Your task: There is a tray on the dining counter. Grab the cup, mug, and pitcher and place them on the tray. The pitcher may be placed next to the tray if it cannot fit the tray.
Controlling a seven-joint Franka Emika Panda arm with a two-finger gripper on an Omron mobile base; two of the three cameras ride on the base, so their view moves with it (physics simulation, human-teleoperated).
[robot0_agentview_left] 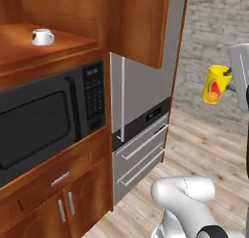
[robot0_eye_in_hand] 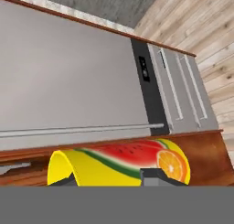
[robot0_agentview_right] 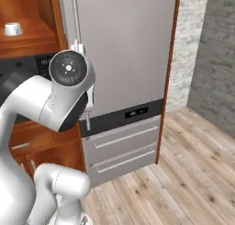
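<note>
aloft, the pincer (robot0_eye_in_hand: 112,178) grips the yellow cup (robot0_agentview_left: 215,84) beside the fridge (robot0_agentview_left: 141,93).

No lettering can be read; the microwave (robot0_agentview_left: 48,120) keypad is blurred.

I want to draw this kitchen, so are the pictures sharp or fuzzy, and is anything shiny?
Left base view: soft, the microwave buttons unreadable and the yellow cup a bit blurred. Right base view: flat even light, no glare on the fridge. Hand view: the cup looms huge and tilted, its fruit picture clear.
</note>
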